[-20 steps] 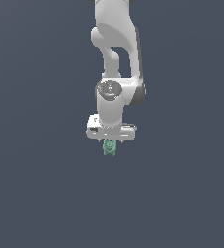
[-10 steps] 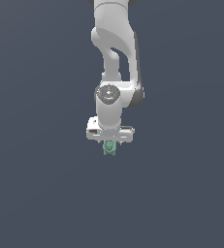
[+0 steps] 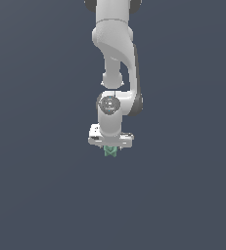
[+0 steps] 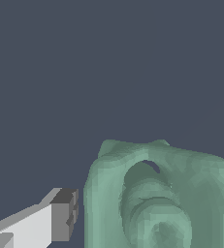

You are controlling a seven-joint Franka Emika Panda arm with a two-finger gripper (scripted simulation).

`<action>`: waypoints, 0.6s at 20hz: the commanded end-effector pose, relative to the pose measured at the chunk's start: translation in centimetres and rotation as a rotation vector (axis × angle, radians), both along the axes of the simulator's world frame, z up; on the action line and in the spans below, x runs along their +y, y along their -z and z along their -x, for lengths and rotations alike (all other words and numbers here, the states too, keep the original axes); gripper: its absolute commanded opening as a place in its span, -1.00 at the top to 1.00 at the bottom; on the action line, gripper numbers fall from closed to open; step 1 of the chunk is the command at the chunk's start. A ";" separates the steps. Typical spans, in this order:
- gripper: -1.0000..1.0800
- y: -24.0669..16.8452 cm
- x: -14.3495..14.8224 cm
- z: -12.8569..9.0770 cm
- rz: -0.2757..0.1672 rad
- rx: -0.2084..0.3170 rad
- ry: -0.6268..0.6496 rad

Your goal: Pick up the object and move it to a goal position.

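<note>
The object point(image 3: 110, 151) is a small pale teal-green lumpy block. In the exterior view it shows just under the white gripper point(image 3: 110, 146), between its fingers and much narrower than the hand. In the wrist view the object point(image 4: 157, 198) fills the lower part of the picture, showing a hollow with ridges. One white finger with a dark pad point(image 4: 65, 220) stands beside it with a thin gap between pad and block. The other finger is hidden behind the block. The jaws stand apart around the object.
The surroundings are a plain dark grey-blue surface with no other objects. The white arm point(image 3: 114, 58) reaches down from the top of the exterior view.
The arm and gripper have moved down in the exterior view, closing the distance to the object. The object has hardly moved.
</note>
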State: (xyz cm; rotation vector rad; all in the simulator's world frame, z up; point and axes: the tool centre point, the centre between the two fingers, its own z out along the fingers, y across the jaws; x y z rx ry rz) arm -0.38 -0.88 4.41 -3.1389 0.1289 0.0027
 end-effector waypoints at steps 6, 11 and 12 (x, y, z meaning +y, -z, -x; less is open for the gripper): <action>1.00 0.4 0.0 -0.1 0.000 -0.002 0.000; 1.00 0.4 0.0 -0.1 0.000 -0.002 0.000; 1.00 0.4 0.0 -0.1 0.000 -0.002 0.000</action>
